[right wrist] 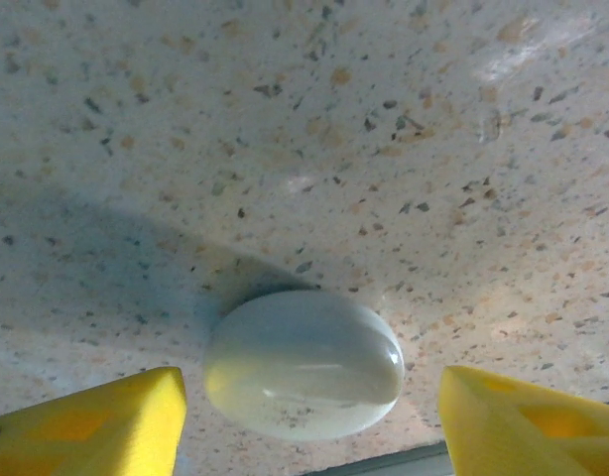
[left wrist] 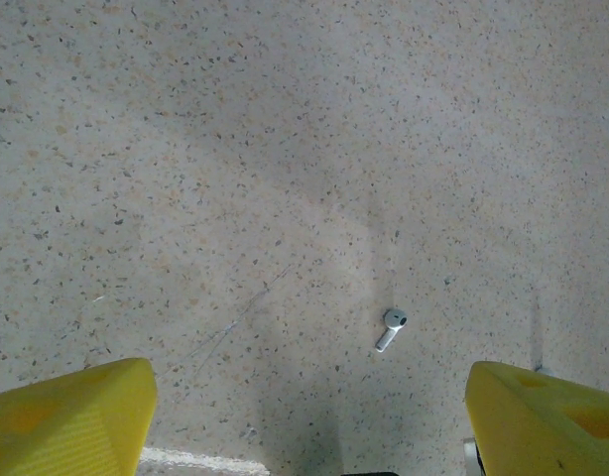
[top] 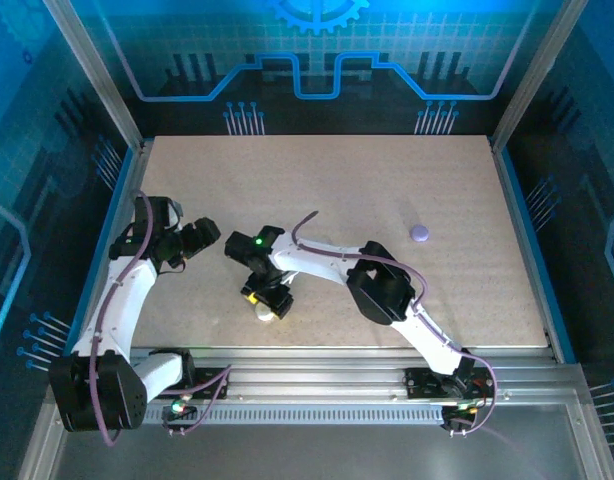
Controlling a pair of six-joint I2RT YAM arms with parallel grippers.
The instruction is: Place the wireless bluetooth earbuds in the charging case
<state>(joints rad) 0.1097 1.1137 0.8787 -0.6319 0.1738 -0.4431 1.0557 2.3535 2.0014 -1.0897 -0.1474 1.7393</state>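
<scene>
Seen from above, the white case (top: 264, 315) lies half hidden beneath the right gripper (top: 270, 303). A small purple thing (top: 420, 232), well right of the case and farther back, is too small to identify. Close up, the yellow fingers (right wrist: 86, 426) flanking the case are cut off by the bottom edge.

robot lab cell, blue circuit-print walls (top: 317, 70)

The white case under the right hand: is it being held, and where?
No. The case lies between the right hand's open fingers, not gripped.
</scene>
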